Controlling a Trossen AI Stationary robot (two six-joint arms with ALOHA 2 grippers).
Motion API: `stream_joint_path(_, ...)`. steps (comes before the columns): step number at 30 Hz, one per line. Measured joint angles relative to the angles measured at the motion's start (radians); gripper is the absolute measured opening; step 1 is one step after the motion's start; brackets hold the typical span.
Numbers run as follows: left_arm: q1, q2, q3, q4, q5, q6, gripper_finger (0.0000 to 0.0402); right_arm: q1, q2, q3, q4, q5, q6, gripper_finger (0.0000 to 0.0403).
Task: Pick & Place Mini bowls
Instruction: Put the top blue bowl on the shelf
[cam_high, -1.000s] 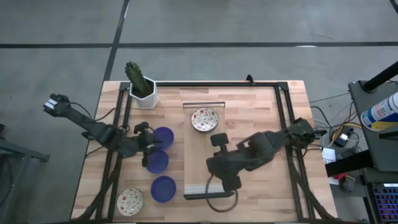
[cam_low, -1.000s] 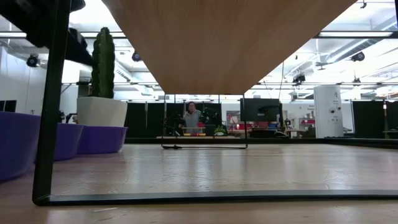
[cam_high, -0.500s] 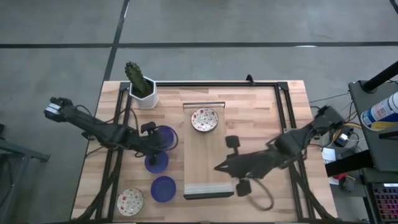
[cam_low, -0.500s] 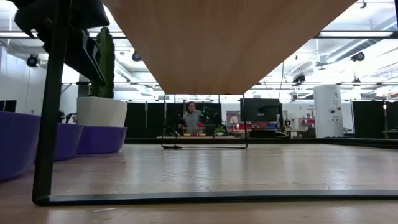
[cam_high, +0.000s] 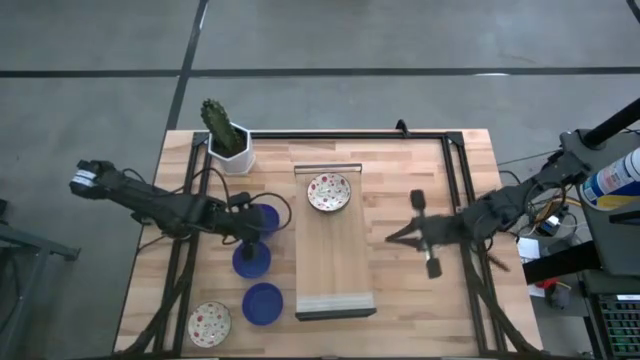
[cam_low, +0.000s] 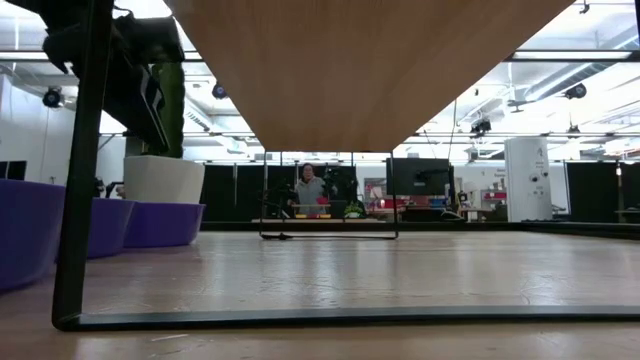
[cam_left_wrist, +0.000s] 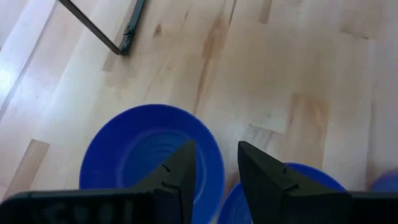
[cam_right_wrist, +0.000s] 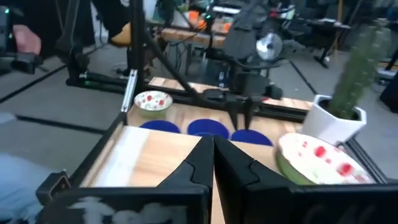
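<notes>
You're looking down on a pale wooden table sitting on a grey concrete floor crossed by dark seams. A cart is standing just off the table's right edge, with cables trailing beside it. From table height, you're seeing a bright hall opening up behind: ceiling lights are glowing, dark partitions are lining the back, and a person is sitting at a distant desk.
</notes>
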Motion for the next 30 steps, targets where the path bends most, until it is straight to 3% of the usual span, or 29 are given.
stream_joint_path(11, 0.043, 0.026, 0.0, 0.0, 0.027, 0.0, 0.0113, -0.032, -0.375, -0.28, 0.01, 0.0, 0.031, 0.0008)
stream_joint_path(30, 0.058, 0.118, 0.0, 0.014, 0.037, 0.009, 0.0113, -0.032, -0.708, -0.594, 0.092, -0.019, 0.044, 0.0008)
